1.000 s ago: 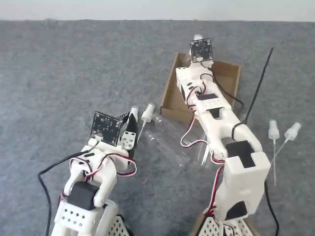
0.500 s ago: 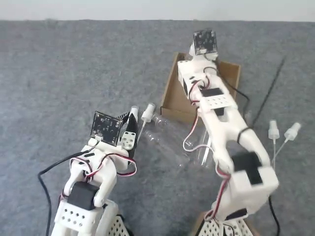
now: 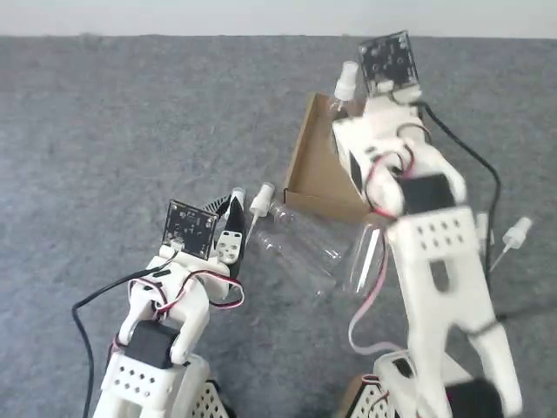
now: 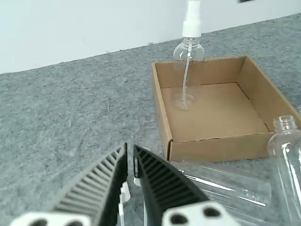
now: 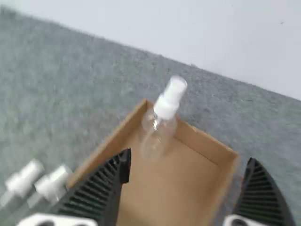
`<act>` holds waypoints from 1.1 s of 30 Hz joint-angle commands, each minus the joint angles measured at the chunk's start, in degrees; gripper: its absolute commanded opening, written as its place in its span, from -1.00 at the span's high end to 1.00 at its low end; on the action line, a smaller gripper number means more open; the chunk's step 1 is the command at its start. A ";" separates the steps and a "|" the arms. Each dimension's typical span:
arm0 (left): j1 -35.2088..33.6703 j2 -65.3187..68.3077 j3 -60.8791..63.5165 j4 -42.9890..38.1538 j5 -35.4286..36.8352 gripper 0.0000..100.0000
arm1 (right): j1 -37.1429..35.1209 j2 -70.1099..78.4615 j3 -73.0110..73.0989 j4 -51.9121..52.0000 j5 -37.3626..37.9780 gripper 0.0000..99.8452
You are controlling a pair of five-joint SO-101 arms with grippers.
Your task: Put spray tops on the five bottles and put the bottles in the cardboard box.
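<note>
One clear bottle with a white spray top (image 3: 345, 87) stands upright in the far corner of the cardboard box (image 3: 315, 165). My right gripper (image 5: 178, 200) hangs open above the box, a little back from that bottle (image 5: 160, 123), with nothing between its fingers. Two topless bottles (image 3: 300, 237) (image 3: 365, 257) lie on the grey carpet in front of the box. My left gripper (image 4: 130, 153) is shut and holds nothing, low over the carpet left of the box (image 4: 211, 146). A loose spray top (image 3: 259, 197) lies beside it.
Two more spray tops (image 3: 518, 231) lie on the carpet to the right, partly behind the raised right arm (image 3: 418, 200). A lying bottle (image 4: 225, 181) and an open bottle neck (image 4: 286, 127) are close to the box's front wall. A pale wall bounds the far side.
The right arm has lifted and drawn back from the box, leaving the capped bottle standing in it. The left arm has stayed still.
</note>
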 commanded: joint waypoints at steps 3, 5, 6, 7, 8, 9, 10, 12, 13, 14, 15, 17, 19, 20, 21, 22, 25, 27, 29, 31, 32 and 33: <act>-1.93 -0.79 -0.57 -1.85 -0.35 0.98 | 8.13 -13.85 -3.52 17.10 4.40 0.37; -1.93 -0.79 -0.57 -1.85 -0.35 0.98 | 12.88 -17.71 -3.52 20.00 4.40 0.37; -1.85 -0.79 -0.57 -1.85 -0.35 0.98 | 15.60 -19.30 -3.52 20.44 4.40 0.37; -1.85 -0.79 -0.57 -1.85 -0.35 0.98 | 18.33 -20.53 -3.43 20.62 4.40 0.37; -1.85 -0.79 -0.57 -1.85 -0.35 0.98 | 20.79 -21.05 -3.43 20.62 4.40 0.37; -2.02 -0.79 -0.57 -1.85 -0.35 0.98 | 22.99 -21.14 -3.43 20.70 4.40 0.37; -2.11 -0.79 -0.57 -1.85 -0.35 0.98 | 25.10 -20.88 -3.34 20.79 4.48 0.37; -2.11 -0.79 -0.57 -1.85 -0.35 0.98 | 28.09 -18.95 -2.37 21.49 6.07 0.37; -2.11 -0.79 -0.57 -1.85 -0.35 0.98 | 29.32 -17.36 -1.67 21.58 7.30 0.37; -2.11 -0.79 -0.57 -1.85 -0.35 0.98 | 30.29 -15.25 -1.14 21.85 8.35 0.37; -2.11 -0.79 -0.57 -1.85 -0.35 0.98 | 31.52 -12.79 -0.88 22.11 9.41 0.37; -2.11 -0.79 -0.57 -1.85 -0.35 0.98 | 34.51 -7.16 -0.88 22.20 10.73 0.37; -2.11 -0.79 -0.57 -1.85 -0.35 0.98 | 37.23 -1.27 -1.76 21.85 11.08 0.37; -2.11 -0.79 -0.57 -1.85 -0.35 0.98 | 38.29 1.80 -2.37 21.76 11.16 0.37; -2.11 -0.79 -0.57 -1.85 -0.35 0.98 | 39.08 4.70 -3.25 21.76 11.25 0.37; -1.93 -0.79 -0.57 -1.85 -0.26 0.98 | 39.96 7.60 -4.13 21.85 11.52 0.37; -1.85 -0.44 -1.71 -0.53 -0.35 0.98 | 42.77 15.60 -7.38 21.76 13.27 0.37; -3.96 -0.88 -2.95 4.40 -3.43 0.98 | 44.79 20.79 -10.20 21.67 13.54 0.39; -8.44 -0.88 -5.14 10.29 -7.47 0.98 | 46.55 26.15 -13.19 20.35 13.19 0.45; -13.98 -0.88 -6.81 14.07 -8.09 0.98 | 47.60 31.43 -15.65 18.07 13.10 0.48; -16.44 -0.88 -6.99 15.21 -7.82 0.98 | 47.87 34.24 -16.62 16.92 13.10 0.47; -18.37 -0.88 -6.90 16.00 -7.82 0.98 | 47.96 36.88 -17.76 15.96 12.57 0.46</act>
